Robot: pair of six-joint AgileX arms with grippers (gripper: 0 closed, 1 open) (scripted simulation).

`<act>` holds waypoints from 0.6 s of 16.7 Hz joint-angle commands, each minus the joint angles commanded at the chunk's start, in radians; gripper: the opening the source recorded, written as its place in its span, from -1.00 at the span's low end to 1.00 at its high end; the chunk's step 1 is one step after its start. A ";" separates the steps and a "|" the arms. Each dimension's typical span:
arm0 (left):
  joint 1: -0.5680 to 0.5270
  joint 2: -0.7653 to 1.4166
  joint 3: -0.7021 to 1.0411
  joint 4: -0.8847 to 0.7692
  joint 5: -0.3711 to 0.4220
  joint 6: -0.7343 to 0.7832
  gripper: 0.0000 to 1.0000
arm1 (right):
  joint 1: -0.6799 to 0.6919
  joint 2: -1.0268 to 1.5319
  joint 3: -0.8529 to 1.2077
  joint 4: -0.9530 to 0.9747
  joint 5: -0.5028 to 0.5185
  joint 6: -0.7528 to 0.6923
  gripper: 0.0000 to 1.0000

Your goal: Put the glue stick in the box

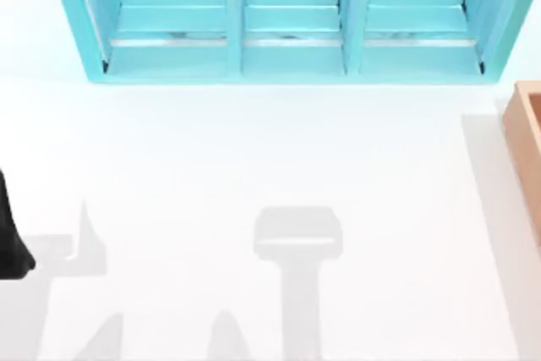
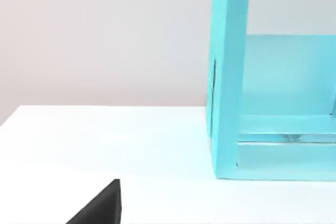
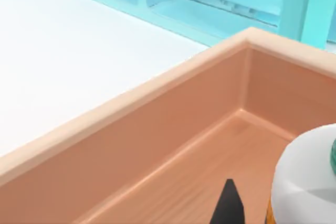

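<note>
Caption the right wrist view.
White-shouldered glue bottle over the light brown wooden box's interior, cyan shelf unit behind.

We see a white table (image 1: 254,166) carrying everything. Along its far edge stands a big cyan shelf unit (image 1: 292,57) with three open compartments side by side, resting directly on the tabletop. At the table's right edge sits the box (image 1: 526,137), light brown with thick plain walls, near the shelf unit's right end but apart from it. In the right wrist view the box (image 3: 131,129) rests on the white surface, one corner toward the shelf unit (image 3: 173,3). In the left wrist view the shelf unit's (image 2: 228,77) end wall stands upright on the table (image 2: 105,135).
</note>
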 joint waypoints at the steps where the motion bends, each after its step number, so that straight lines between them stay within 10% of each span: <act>1: 0.000 0.000 0.000 0.000 0.000 0.000 1.00 | 0.000 0.000 0.000 0.000 0.000 0.000 -1.00; 10: 0.000 0.000 0.000 0.000 0.000 0.000 1.00 | 0.000 0.000 0.000 0.000 0.000 0.000 0.36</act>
